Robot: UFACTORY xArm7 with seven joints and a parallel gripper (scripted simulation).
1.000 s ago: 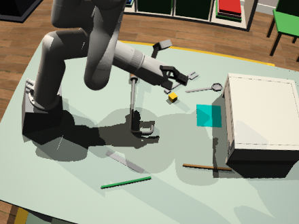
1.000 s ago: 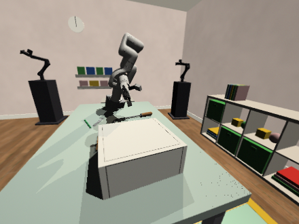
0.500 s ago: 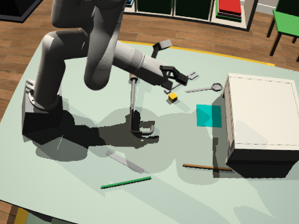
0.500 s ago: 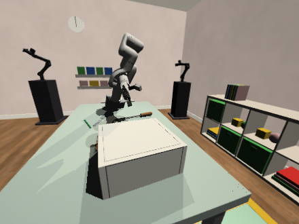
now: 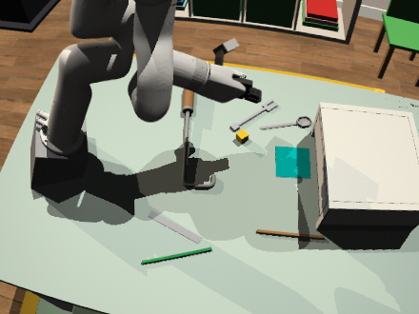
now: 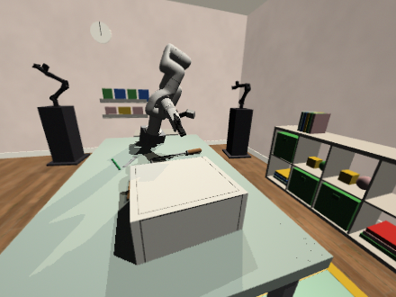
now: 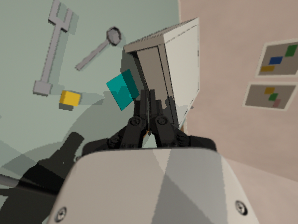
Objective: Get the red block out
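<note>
Under the white cabinet (image 5: 367, 157) the red block must lie, for no view shows it. I judge it small, rigid and light, best hooked out with a long tool before being pinched across flat sides. Beside the cabinet lies the teal square (image 5: 292, 162), bare. Above the table (image 5: 95, 266) the gripper (image 5: 254, 94) is clenched on nothing. Wooden floor surrounds.

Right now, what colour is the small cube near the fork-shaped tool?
Yellow. The cube shows best in the wrist view.
</note>
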